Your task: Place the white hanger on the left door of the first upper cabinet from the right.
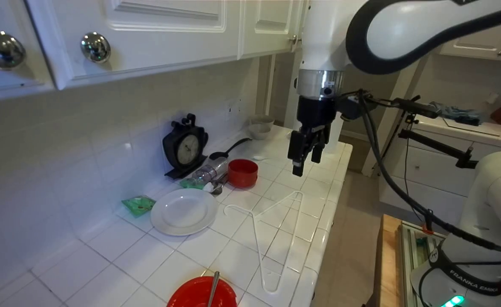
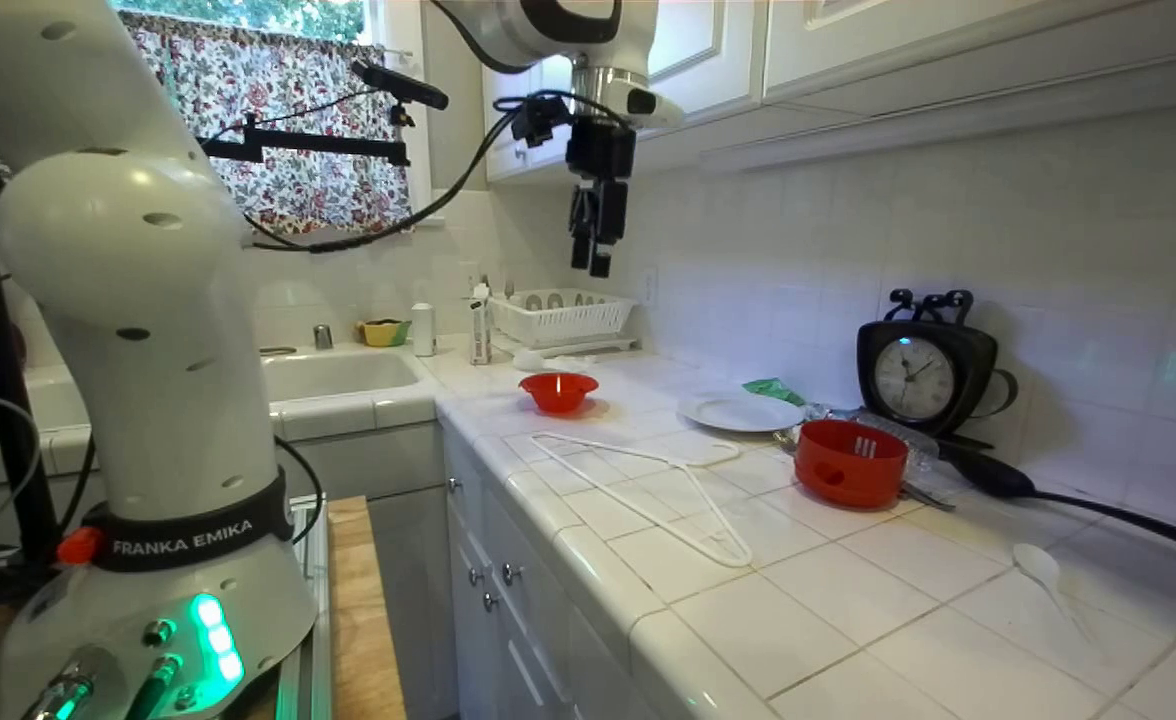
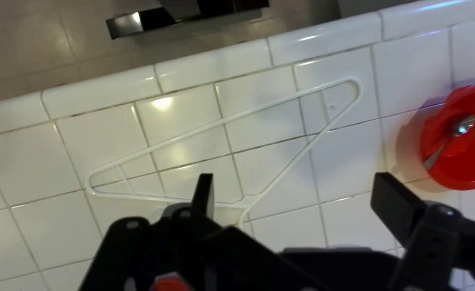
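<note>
The white hanger (image 1: pixel 254 214) lies flat on the white tiled counter, near its front edge. It also shows in an exterior view (image 2: pixel 686 466) and in the wrist view (image 3: pixel 223 120), where part of its hook is hidden by my gripper. My gripper (image 1: pixel 307 164) is open and holds nothing, pointing down well above the counter. In the wrist view its fingertips (image 3: pixel 294 182) are wide apart, over the hanger's neck and the tiles beside it. The left door (image 1: pixel 272 21) of the first upper cabinet from the right appears shut, its top out of frame. My arm partly hides that cabinet.
A white plate (image 1: pixel 184 212), red bowl with a spoon (image 1: pixel 195 294), red pot (image 1: pixel 243 172) and black clock (image 1: pixel 186 147) stand on the counter. A dish rack (image 2: pixel 568 318) is by the sink. Other upper cabinet doors with round knobs (image 1: pixel 95 47) overhang the counter.
</note>
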Available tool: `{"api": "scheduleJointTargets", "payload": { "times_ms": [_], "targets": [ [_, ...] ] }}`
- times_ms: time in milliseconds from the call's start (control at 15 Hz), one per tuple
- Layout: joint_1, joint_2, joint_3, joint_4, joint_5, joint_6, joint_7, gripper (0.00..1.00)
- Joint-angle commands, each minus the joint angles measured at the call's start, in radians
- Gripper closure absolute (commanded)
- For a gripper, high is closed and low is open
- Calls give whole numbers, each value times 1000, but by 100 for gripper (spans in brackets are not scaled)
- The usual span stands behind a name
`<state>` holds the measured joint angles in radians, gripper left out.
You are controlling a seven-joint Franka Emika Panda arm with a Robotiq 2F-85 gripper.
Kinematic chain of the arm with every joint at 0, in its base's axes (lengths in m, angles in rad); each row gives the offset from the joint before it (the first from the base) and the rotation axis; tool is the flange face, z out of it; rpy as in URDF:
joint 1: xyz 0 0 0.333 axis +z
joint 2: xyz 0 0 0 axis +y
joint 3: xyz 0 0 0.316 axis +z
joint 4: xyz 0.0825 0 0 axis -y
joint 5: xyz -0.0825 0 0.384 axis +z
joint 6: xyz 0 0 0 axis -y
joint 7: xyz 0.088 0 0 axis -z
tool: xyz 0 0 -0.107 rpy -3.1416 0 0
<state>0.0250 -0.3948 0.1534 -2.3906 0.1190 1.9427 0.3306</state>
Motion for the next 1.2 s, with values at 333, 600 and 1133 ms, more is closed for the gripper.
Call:
{"api": "scheduleJointTargets", "payload": {
  "times_ms": [333,600,1133],
  "targets": [
    [-35,15,-25,-129,-110,209,3,0],
    [-42,63,-27,-108,-111,233,20,0],
    [-77,368,-92,26,-134,423,72,0]
  ]
}}
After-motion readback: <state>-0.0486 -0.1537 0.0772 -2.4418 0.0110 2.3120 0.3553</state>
